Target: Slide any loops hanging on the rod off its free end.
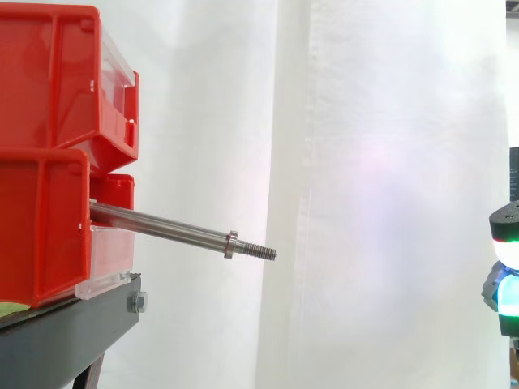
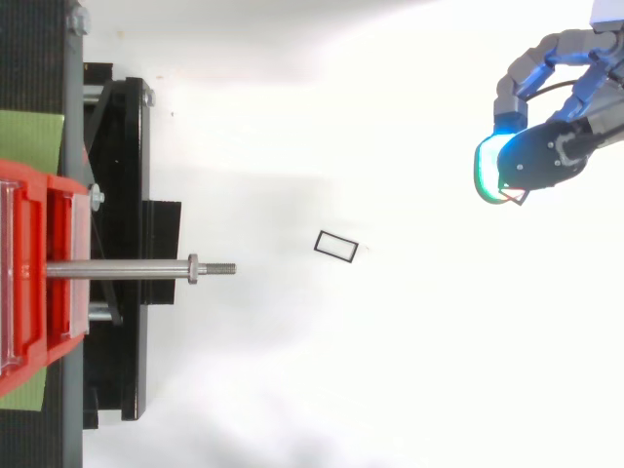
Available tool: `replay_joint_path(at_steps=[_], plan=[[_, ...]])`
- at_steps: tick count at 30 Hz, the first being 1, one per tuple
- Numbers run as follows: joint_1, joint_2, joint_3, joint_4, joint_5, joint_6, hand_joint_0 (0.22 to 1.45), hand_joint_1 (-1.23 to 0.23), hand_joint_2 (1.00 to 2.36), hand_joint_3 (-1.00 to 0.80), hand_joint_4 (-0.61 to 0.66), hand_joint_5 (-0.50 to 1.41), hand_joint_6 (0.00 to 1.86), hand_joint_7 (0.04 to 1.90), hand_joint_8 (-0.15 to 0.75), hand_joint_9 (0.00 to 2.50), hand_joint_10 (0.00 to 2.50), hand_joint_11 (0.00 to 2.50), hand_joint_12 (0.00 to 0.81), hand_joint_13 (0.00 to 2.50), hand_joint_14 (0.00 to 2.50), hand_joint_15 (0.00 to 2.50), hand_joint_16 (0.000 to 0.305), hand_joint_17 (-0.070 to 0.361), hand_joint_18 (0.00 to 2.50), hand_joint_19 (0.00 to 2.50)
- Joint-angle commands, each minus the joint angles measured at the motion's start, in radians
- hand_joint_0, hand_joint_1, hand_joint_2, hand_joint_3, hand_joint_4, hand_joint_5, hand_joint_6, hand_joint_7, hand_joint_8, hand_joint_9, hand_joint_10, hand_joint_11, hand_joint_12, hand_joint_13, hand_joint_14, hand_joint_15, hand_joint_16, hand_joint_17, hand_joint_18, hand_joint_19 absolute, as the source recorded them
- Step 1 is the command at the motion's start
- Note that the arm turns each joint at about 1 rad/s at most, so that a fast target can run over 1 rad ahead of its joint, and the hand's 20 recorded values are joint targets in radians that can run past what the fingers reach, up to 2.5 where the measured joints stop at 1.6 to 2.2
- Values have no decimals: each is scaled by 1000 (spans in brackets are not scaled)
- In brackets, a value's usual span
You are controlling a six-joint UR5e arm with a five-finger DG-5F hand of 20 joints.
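One steel rod [image 1: 162, 228] sticks out of the red bins [image 1: 57, 77], which sit in two tiers on one black stand [image 1: 73, 324] before the white curtain [image 1: 389, 162]. From the side the rod points a little past 3 o'clock, sagging slightly toward its free end. It carries one collar [image 1: 231, 244] and beyond that a short threaded tip [image 1: 259, 252]. From above it runs straight toward 3 o'clock.

I count two loops, and both are off the rod. One black loop [image 2: 336, 246], a thin rectangle, lies flat on the white floor near the tip, at about 2 o'clock from it and not touching it. The second loop [image 2: 519, 199] is well apart, up at 2 o'clock from the first. It shows as a thin outline poking out under the glowing pads of the hand [image 2: 546, 156].

The hand's fingers are curled in, with the pads closed on that second loop in a pinch. From the side the hand [image 1: 507, 243] sits at the 3 o'clock edge, level with the rod's tip and far from it.
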Motion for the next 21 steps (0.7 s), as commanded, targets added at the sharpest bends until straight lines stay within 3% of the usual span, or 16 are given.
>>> replay_joint_path(at_steps=[1, 5, 10, 21], plan=[[2, 0, 0, 0, 0, 1, 597, -589, 1011, -342, 45, -111, 876, 969, 274, 993, 10, 303, 329, 700, 8, 202, 44, 99, 710, 491], [3, 0, 0, 0, 2, 1, 595, -615, 1014, -261, 47, -109, 874, 975, 289, 1007, 11, 311, 343, 711, 7, 196, 47, 105, 733, 477], [3, 0, 0, 0, 2, 1, 607, -756, 1012, -180, 98, -145, 898, 899, 301, 935, 10, 313, 371, 702, 7, 198, 52, 117, 759, 446], [3, 0, -1, 1, 2, 3, 644, -822, 1011, -318, 75, -170, 902, 859, 259, 838, 11, 326, 340, 635, 8, 195, 46, 103, 685, 438]])
